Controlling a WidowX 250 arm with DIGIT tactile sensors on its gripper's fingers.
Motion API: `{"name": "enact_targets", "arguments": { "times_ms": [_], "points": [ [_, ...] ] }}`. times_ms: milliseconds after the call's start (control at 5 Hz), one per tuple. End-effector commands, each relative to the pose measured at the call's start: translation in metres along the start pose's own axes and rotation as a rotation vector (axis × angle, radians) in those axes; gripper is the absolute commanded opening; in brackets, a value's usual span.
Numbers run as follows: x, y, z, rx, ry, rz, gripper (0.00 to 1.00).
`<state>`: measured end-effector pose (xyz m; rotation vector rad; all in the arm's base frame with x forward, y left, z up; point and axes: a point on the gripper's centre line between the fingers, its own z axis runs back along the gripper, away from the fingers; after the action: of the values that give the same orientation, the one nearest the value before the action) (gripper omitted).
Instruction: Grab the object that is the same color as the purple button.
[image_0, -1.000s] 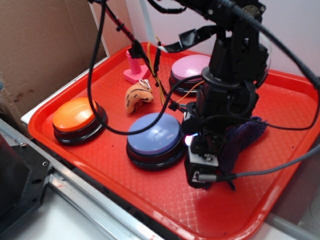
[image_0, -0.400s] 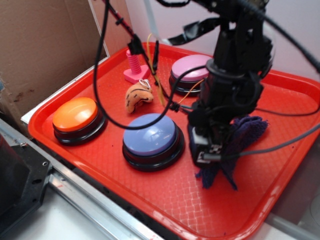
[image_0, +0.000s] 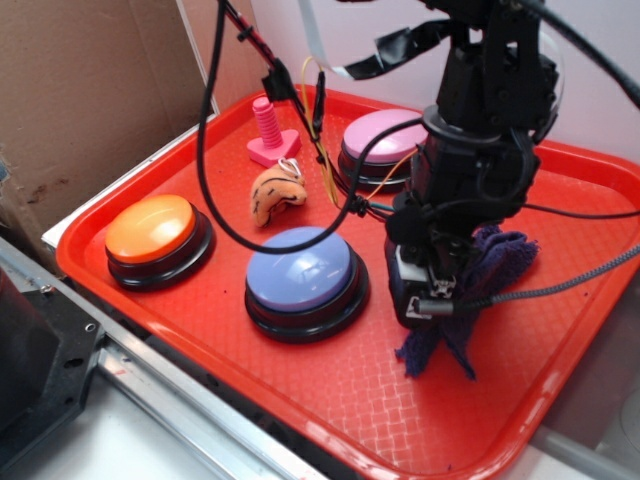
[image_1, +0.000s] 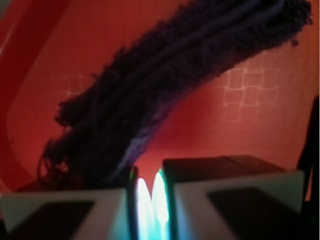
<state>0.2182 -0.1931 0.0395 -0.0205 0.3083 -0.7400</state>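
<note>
The dark purple rag (image_0: 492, 262) lies on the right half of the red tray (image_0: 330, 410). Its frayed lower end lies on the tray floor. In the wrist view the rag (image_1: 170, 85) runs from the left finger up to the top right, and my gripper (image_1: 148, 172) is shut, with only a thin bright slit between the fingers. The purple button (image_0: 304, 275), with a lavender-blue dome on a black base, sits just left of the gripper.
An orange button (image_0: 155, 236) sits at the tray's left and a pink button (image_0: 385, 140) at the back. A pink bolt (image_0: 268, 134) and an orange striped plush (image_0: 274, 193) lie behind the purple button. Cardboard stands to the left. Cables hang over the tray.
My gripper has risen and shifted slightly right, leaving the rag on the tray. The rag's lower end now lies in view past the gripper. The purple button has shifted slightly left; the other buttons have stayed in place.
</note>
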Motion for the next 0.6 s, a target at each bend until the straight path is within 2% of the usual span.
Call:
{"name": "enact_targets", "arguments": {
  "times_ms": [0, 400],
  "points": [
    [-0.017, -0.022, 0.032, -0.025, -0.169, -0.009, 1.0],
    [0.009, -0.016, 0.042, 0.005, -0.182, -0.053, 1.0]
  ]
}}
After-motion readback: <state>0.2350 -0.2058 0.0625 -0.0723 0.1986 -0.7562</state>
